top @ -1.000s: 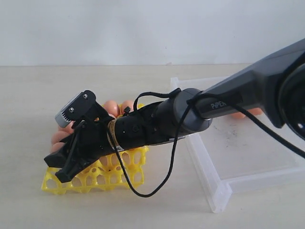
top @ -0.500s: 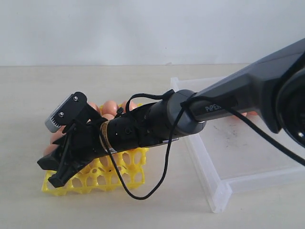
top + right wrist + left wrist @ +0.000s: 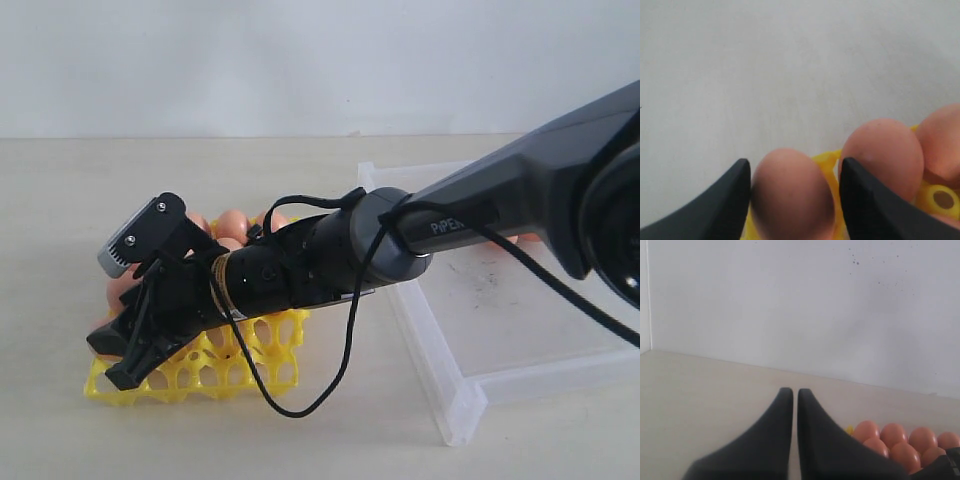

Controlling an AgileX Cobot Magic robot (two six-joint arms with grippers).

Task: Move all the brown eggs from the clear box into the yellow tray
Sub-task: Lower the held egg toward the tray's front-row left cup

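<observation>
Pale tabletop is holding the yellow tray, the right pincer standing spread around a seated brown egg, more beside it, some waiting behind in the clear box.

Right arm comes in from the right and crosses the middle, forearm sloping down to the left, wrist pitched down. Right pincer sits low, tips aimed down-left, jaws spread wide, fingers well apart. Left pincer is roughly level, above the table, jaws closed to a thin slit.
</observation>
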